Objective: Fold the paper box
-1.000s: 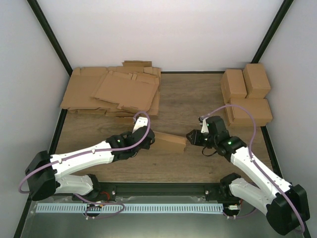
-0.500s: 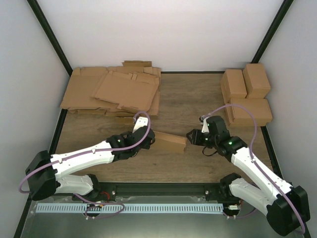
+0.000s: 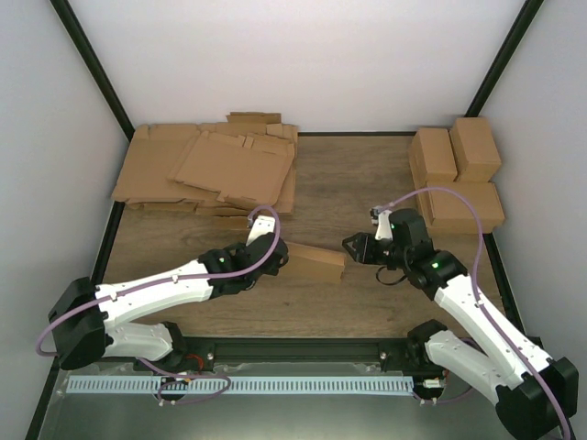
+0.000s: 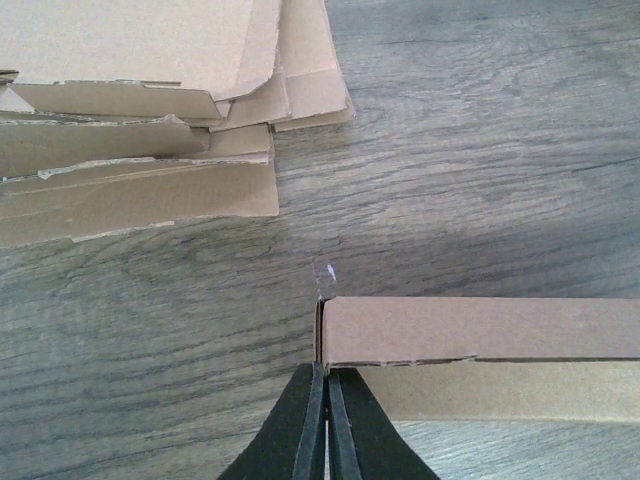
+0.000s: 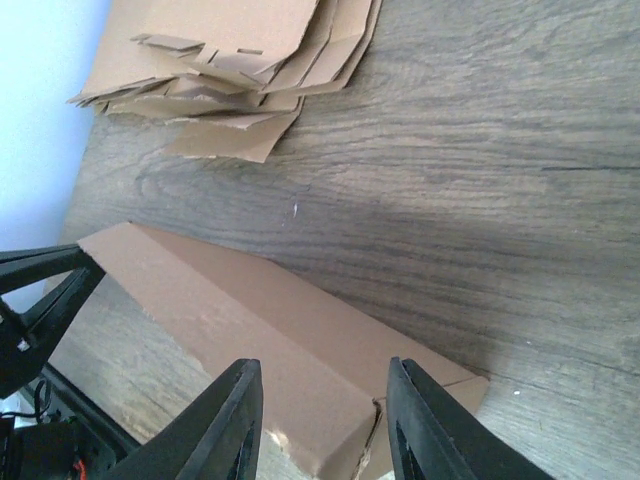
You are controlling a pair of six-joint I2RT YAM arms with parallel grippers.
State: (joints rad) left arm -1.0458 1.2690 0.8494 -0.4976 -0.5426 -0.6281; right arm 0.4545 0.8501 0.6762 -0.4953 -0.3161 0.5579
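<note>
Top external: paper box (image 3: 312, 263) on wood table (image 3: 339, 183); white walls (image 3: 303, 64).

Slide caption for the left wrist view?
Left jaws pinch the paper box by its end; flat cardboard sheets stacked beyond.

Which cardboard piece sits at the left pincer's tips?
The small oblong paper box mid-table, between both arms; the flat sheets and folded boxes lie apart at the back.

wooden table (image 3: 330, 174) carries the paper box (image 3: 312, 264), flat cardboard sheets (image 3: 206, 170), folded boxes (image 3: 463, 206)
</note>
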